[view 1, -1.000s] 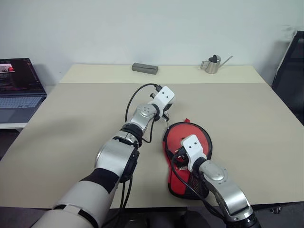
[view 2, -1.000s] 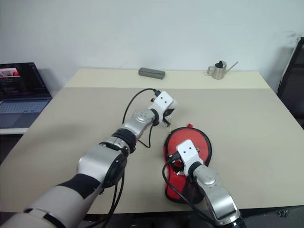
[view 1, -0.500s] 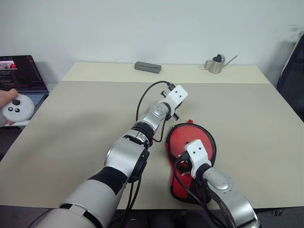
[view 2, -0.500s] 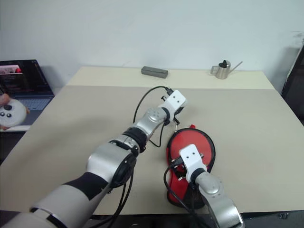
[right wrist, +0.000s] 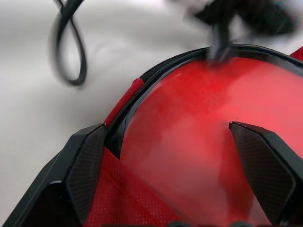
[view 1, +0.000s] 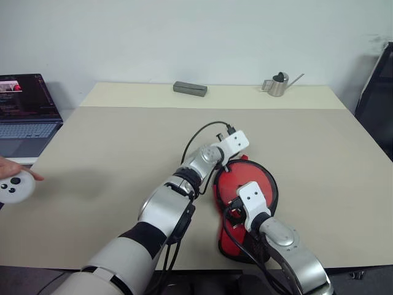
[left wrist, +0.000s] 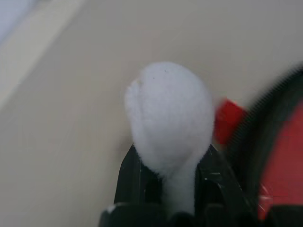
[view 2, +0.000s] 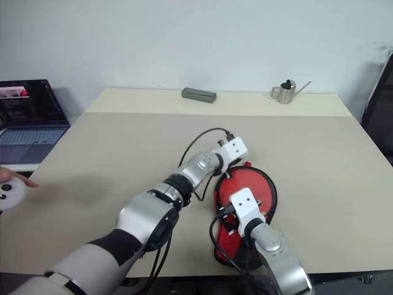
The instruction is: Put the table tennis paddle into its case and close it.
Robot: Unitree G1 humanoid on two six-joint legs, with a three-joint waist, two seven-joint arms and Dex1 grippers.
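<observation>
Beige table [view 1: 110, 153] stretches to a pale wall, with a grey bar [view 1: 190, 88] and a small metal watering can [view 1: 274, 84] near its far edge, and a laptop [view 1: 24, 117] on a lower surface off to the left. A person's hand [view 1: 7, 167] with a white controller [view 1: 15, 187] shows at the left edge.

Near the front of the table lies the case [view 2: 258, 181], shut, its black rim around a red outer face. The table tennis paddle [right wrist: 199, 142] is out of sight, presumably inside it.

The left gripper [left wrist: 169, 177] sits at the far rim of the case, fingers pinched tight on the white pom-pom [left wrist: 168, 111] that hangs from the zip. The right gripper [right wrist: 175, 161] hovers just over the case with its fingers [right wrist: 87, 161] spread wide and nothing between them.
</observation>
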